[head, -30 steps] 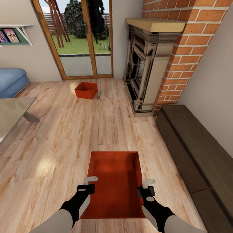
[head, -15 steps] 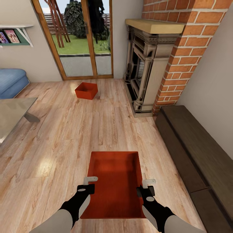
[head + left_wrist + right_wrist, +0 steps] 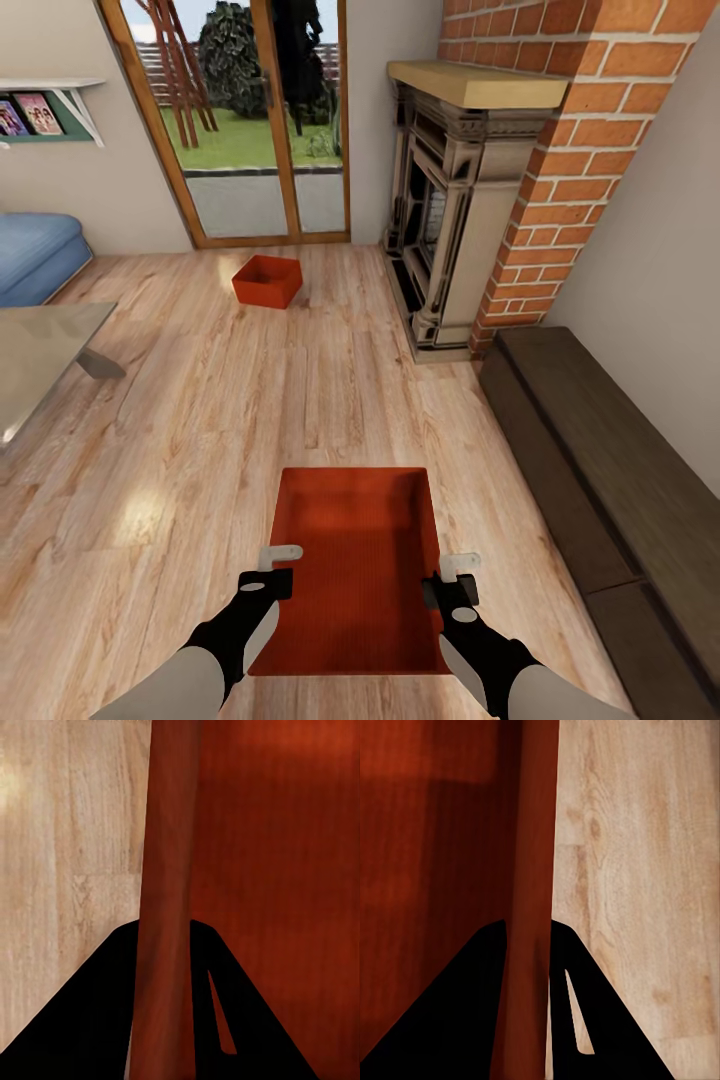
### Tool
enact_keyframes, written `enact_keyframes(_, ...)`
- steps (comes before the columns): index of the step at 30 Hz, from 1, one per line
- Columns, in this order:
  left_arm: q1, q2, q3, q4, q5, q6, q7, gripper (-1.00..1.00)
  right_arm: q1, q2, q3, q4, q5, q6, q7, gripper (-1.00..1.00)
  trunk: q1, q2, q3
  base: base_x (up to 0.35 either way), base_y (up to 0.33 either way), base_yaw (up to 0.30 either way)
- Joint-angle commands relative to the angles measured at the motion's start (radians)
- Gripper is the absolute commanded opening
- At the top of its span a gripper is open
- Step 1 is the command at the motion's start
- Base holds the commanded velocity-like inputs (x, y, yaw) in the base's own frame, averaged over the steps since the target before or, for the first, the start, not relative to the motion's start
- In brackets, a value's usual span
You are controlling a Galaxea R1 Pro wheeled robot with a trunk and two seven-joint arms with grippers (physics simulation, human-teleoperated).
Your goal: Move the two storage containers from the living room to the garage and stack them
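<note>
A red-orange rectangular plastic bin [image 3: 358, 560] sat between the left gripper [image 3: 277, 562] and right gripper [image 3: 452, 572], each clamped on a side wall; a second alike bin [image 3: 267, 281] lay near the wood-framed glass doors [image 3: 250, 120].

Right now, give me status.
Left gripper and right gripper shut on near container walls. Second container on wood floor by glass doors. Bench right.

The light wood-plank floor [image 3: 330, 390] carries several things here. Far off, near the wood-framed glass doors, a small red-orange rectangular plastic bin [image 3: 267, 281] sits directly on the planks. A grey-topped low table [image 3: 35, 350] stands on the floor at the left side, its dark leg touching the boards. A blue sofa [image 3: 35, 255] rests on it beyond the table. A long dark brown wooden bench [image 3: 610, 480] lies along the right wall, apparently flat on the floor.
</note>
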Motion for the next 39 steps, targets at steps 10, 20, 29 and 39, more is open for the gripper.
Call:
enact_keyframes(10, 0.0, 0.008, -0.001, 0.011, 0.005, 0.007, 0.009, -1.0, -0.002, -0.009, -0.017, -0.003, 0.012, -0.014, -0.007, -1.0, -0.038, 0.069, 0.031, 0.0, 0.0, 0.0)
enact_keyframes(20, 0.0, 0.009, -0.001, 0.011, 0.006, 0.007, 0.009, -1.0, -0.001, -0.008, -0.017, -0.003, 0.012, -0.014, -0.007, -1.0, -0.076, 0.139, 0.062, 0.0, 0.0, 0.0)
enact_keyframes(29, 0.0, 0.009, -0.001, 0.011, 0.005, 0.007, 0.008, -1.0, -0.002, -0.007, -0.017, -0.003, 0.012, -0.014, -0.007, -1.0, -0.096, 0.174, 0.078, 0.0, 0.0, 0.0)
enact_keyframes(39, 0.0, 0.009, -0.001, 0.011, 0.005, 0.007, 0.008, -1.0, -0.001, -0.007, -0.017, -0.003, 0.012, -0.014, -0.007, -1.0, -0.096, 0.174, 0.078, 0.0, 0.0, 0.0)
